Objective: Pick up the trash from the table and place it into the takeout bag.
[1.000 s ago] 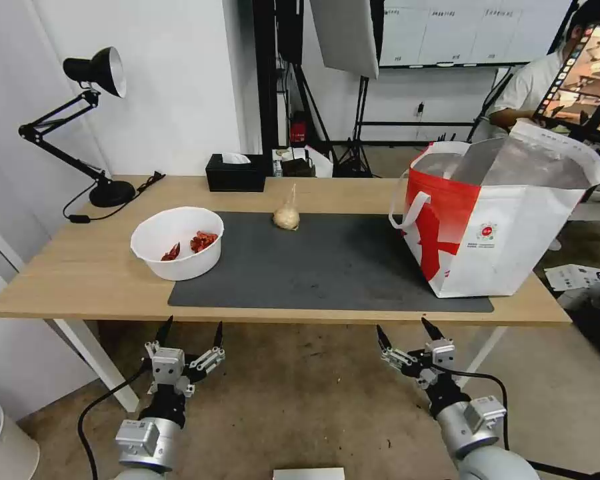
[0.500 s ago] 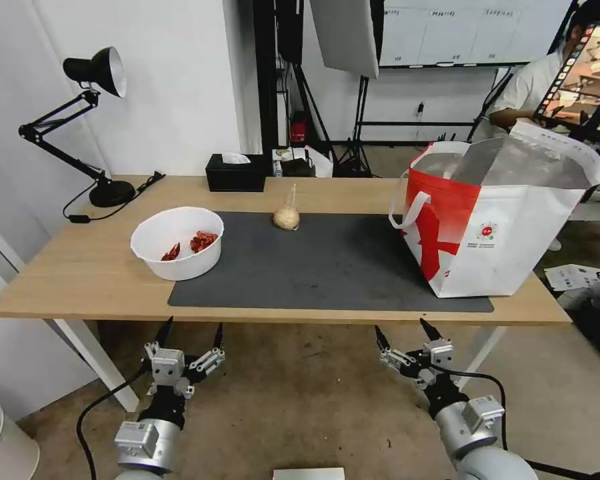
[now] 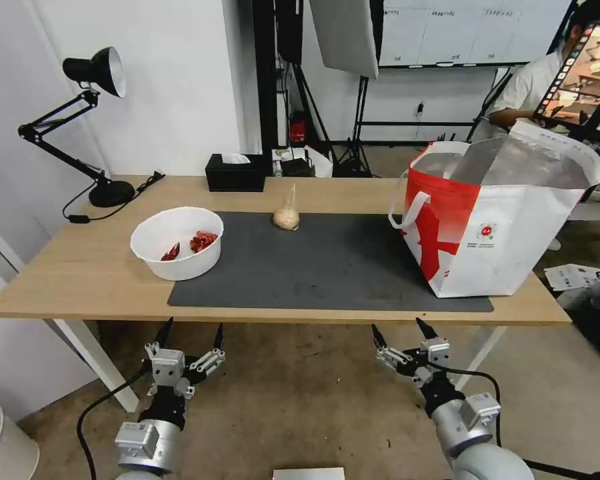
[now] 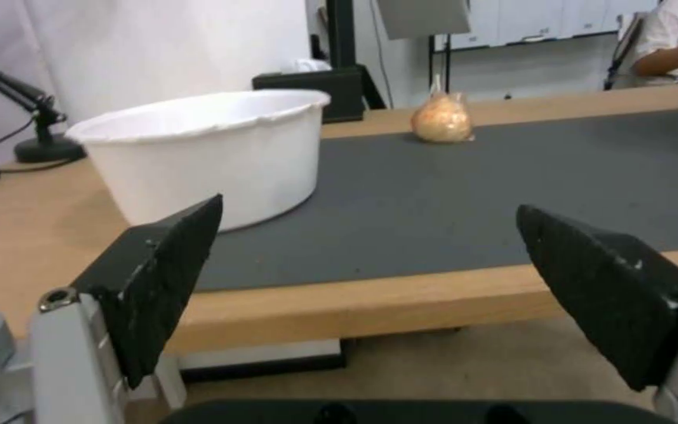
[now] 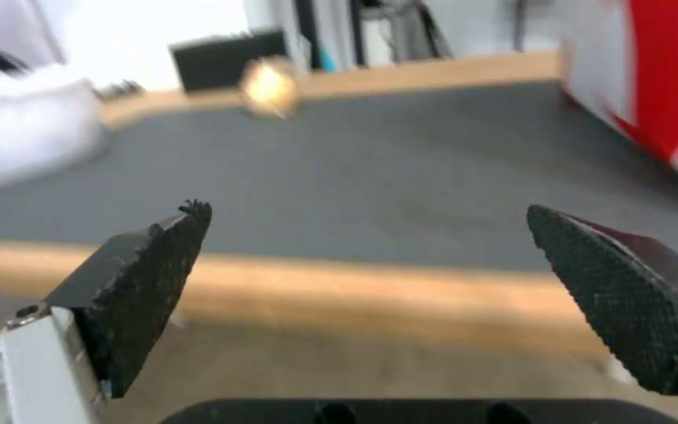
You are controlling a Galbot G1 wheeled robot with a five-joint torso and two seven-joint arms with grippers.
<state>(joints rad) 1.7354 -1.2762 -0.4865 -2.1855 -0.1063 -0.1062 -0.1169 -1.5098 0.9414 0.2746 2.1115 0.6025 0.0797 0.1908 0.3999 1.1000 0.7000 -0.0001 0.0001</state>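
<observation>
Desk lamp [image 3: 93, 73]: black, jointed arm, round base at 10 o'clock.
Tissue box [image 3: 235, 173]: black, white tissue poking up, at 11 o'clock.
Lamp cord [image 3: 113, 207]: black, trailing beside the base.

Wood table [image 3: 80, 273]: grey mat [image 3: 327, 267], lamp [image 3: 93, 133], tissue box [image 3: 235, 175].

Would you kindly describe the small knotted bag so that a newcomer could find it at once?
Start at the long wooden table and its dark grey mat. At the mat's far edge, about midway between the white bowl and the big red-and-white takeout bag, stands the small knotted bag. It is the only clear pouch with beige filling and a twisted top.
</observation>
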